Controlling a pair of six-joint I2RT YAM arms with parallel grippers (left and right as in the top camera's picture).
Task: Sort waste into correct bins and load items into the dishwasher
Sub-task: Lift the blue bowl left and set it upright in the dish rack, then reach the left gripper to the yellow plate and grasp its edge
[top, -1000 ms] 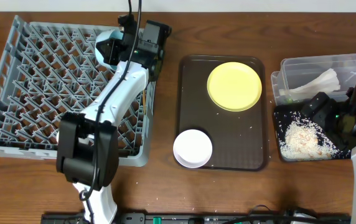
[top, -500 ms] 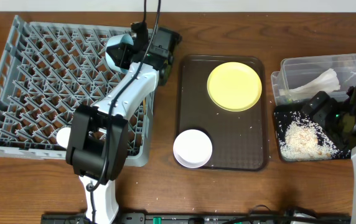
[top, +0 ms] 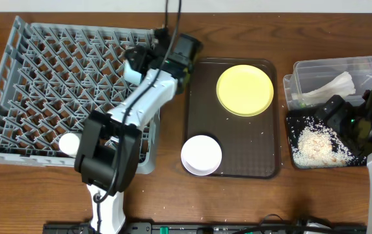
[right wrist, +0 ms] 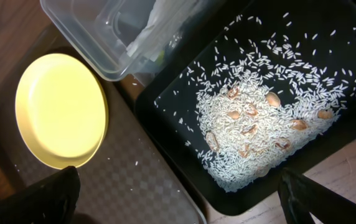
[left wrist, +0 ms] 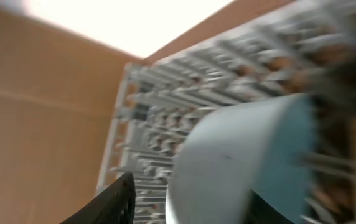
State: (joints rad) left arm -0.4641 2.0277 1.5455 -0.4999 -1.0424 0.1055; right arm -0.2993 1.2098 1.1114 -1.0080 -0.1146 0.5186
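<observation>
My left gripper (top: pixel 142 62) is opening around the light blue bowl (top: pixel 132 67) over the far right part of the grey dish rack (top: pixel 30 78). The left wrist view is blurred, with the bowl (left wrist: pixel 246 155) between the jaws (left wrist: pixel 190 208) and the rack (left wrist: pixel 165 112) behind. A white cup (top: pixel 69 143) sits in the rack's near side. The yellow plate (top: pixel 244 90) and white bowl (top: pixel 201 155) are on the brown tray. My right gripper (top: pixel 342 120) is open and empty above the black tray (top: pixel 291 123), which holds rice scraps (right wrist: pixel 252 130). The napkin (top: pixel 329 86) lies in the clear tub (top: pixel 368 65).
The brown serving tray (top: pixel 238 143) lies between the rack and the bins, with a few rice grains on it. The clear tub touches the black tray's far edge. The table's right edge is close to the right arm. I cannot make out the green wrapper.
My left arm has swung right along the rack's far side, carrying the light blue bowl toward the rack's far right corner. The right arm has not moved.
</observation>
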